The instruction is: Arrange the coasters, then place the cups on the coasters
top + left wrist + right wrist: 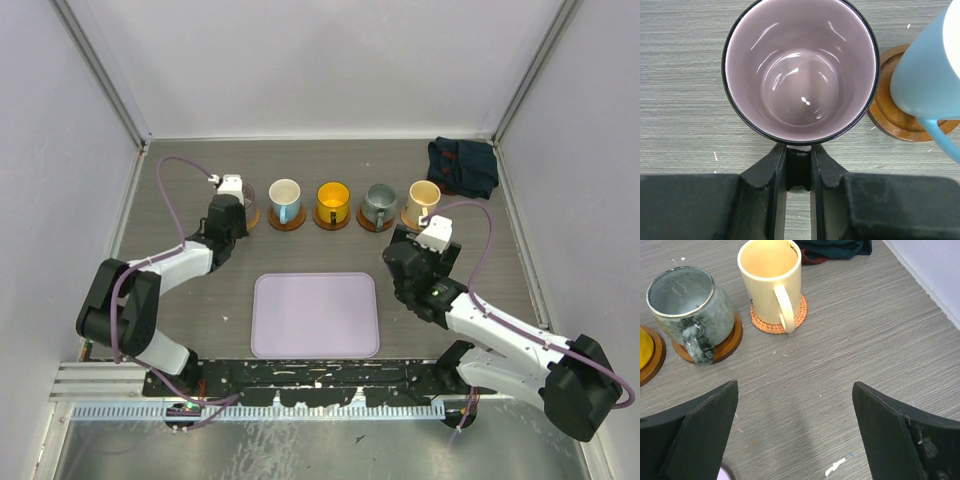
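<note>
Your left arm [170, 268] and right arm [505, 332], flanking the tray [315, 340], have white links and bulky black joints. A mauve cable [168, 190] loops along each. Your left gripper [799, 162] and right gripper [795, 395] are black, white-capped, with matte wedge fingers [882, 427].

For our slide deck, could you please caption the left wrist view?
Left gripper shut on the handle of the purple cup, beside the blue cup on its wooden coaster.

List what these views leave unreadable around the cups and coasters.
- Left wrist: the purple cup hides whatever lies beneath it, so I cannot tell whether it touches a coaster.
- Top external: the left gripper covers most of that cup.
- Right wrist: the orange cup is cut off by the left edge.
- Right wrist: the print at the cream cup rim is too small to read.
</note>
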You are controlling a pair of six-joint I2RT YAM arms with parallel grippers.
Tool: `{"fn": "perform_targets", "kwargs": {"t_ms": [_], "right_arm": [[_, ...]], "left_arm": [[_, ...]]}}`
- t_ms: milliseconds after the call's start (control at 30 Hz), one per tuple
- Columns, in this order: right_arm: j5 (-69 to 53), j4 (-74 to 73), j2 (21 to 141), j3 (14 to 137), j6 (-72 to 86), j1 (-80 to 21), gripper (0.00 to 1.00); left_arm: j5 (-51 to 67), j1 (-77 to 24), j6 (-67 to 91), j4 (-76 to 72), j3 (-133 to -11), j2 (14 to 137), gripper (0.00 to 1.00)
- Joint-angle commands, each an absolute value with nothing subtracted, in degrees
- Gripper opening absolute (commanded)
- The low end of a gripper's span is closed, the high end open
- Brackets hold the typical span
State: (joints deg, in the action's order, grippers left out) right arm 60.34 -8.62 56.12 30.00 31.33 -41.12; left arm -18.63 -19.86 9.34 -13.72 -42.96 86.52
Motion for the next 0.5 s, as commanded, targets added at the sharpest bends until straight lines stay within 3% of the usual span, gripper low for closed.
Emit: {"fn": "perform_targets", "kwargs": {"t_ms": [0, 467], "right_arm": [[61.44, -6.48, 56.03, 30.50, 31.63, -41.02, 1.00], [60.48, -6.46, 57.49, 30.69, 31.97, -40.94, 1.00]], "left_arm": [[-19.35, -19.02, 8.51, -22.10, -46.04, 86.48, 0.00], [-19.02, -18.67, 9.10, -24.61, -45.67, 87.89, 0.00]]}}
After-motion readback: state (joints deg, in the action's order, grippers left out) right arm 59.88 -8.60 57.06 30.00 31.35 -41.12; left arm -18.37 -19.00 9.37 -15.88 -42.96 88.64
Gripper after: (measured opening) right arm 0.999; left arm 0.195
